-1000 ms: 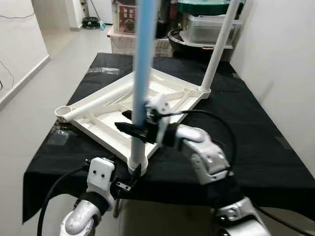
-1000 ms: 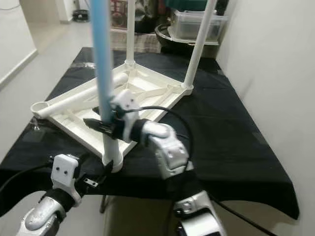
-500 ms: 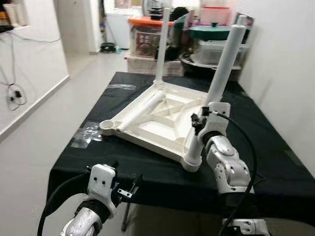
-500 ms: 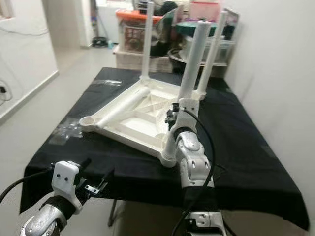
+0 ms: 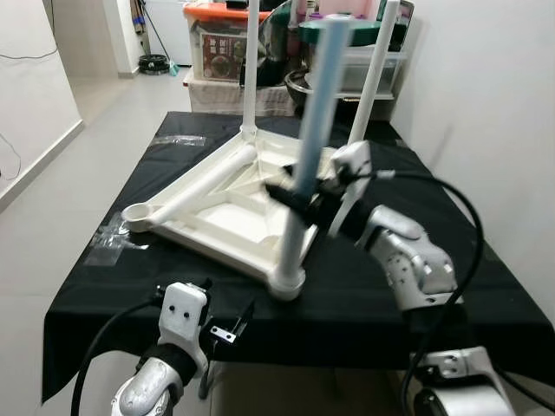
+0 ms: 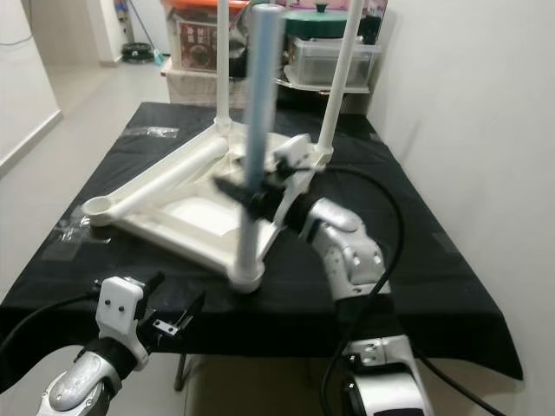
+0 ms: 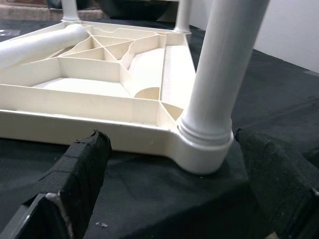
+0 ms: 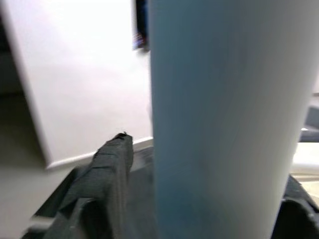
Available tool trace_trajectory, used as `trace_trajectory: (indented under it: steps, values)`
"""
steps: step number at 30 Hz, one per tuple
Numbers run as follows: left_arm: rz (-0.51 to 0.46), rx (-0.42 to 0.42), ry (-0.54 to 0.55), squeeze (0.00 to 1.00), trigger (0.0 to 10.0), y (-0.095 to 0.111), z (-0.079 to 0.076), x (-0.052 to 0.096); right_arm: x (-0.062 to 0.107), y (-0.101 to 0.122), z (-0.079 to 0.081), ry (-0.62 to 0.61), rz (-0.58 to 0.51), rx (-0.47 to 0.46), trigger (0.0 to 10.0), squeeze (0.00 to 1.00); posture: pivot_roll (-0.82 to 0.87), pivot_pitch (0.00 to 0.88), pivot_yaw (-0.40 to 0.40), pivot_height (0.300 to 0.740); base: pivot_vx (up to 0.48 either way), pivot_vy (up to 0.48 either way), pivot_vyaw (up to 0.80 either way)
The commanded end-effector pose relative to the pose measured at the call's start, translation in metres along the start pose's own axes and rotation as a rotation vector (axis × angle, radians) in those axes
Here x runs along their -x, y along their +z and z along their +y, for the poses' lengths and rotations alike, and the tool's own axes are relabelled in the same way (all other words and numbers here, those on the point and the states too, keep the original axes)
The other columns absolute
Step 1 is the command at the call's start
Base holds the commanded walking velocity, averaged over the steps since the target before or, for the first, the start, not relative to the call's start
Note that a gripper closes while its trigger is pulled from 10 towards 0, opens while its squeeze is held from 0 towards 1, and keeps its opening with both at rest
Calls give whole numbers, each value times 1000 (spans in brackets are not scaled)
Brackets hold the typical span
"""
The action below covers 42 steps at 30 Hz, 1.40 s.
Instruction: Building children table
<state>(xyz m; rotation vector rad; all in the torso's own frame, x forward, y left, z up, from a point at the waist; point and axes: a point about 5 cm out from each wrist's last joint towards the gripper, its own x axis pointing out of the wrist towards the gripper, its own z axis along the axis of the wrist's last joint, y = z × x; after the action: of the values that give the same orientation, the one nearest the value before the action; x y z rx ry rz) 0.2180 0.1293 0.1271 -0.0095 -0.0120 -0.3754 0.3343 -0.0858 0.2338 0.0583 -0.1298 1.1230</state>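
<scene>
White plastic tabletop (image 5: 227, 206) is lying upside down on the black-clothed desk (image 5: 486, 286). My right hand (image 5: 295, 198) is clamping the leg (image 5: 303, 165) standing in its near corner socket. My left hand (image 5: 227, 328) is hovering open, holding nothing, over the desk edge, just beside that corner.
</scene>
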Motion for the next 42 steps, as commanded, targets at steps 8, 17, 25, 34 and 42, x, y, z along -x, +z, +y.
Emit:
trace_trajectory:
  steps: [8, 17, 25, 34, 42]
  values:
    - [9, 5, 9, 0, 10000, -4, 2, 1, 10, -63, -39, -566, 304, -96, 0, 0, 86, 0, -101, 740, 0, 0, 0]
    - [18, 13, -15, 0, 10000, -5, 2, 3, 55, -87, -37, -1164, 309, -186, 2314, 0, 79, 0, -87, 740, 0, 0, 0]
    - [13, 15, -21, 0, 10000, -5, 0, 0, 12, -62, -14, -745, 138, -181, 10000, 1000, 69, 0, -91, 740, 0, 0, 0]
    - [4, 13, -12, 0, 10000, -4, 1, -2, -14, -34, -5, -84, 66, -81, 10000, 0, 89, 0, -110, 740, 0, 0, 0]
    - [2, 16, -2, 0, 10000, -3, -1, 1, -24, -59, -22, -421, 210, -126, 0, 0, 99, 0, -121, 740, 0, 0, 0]
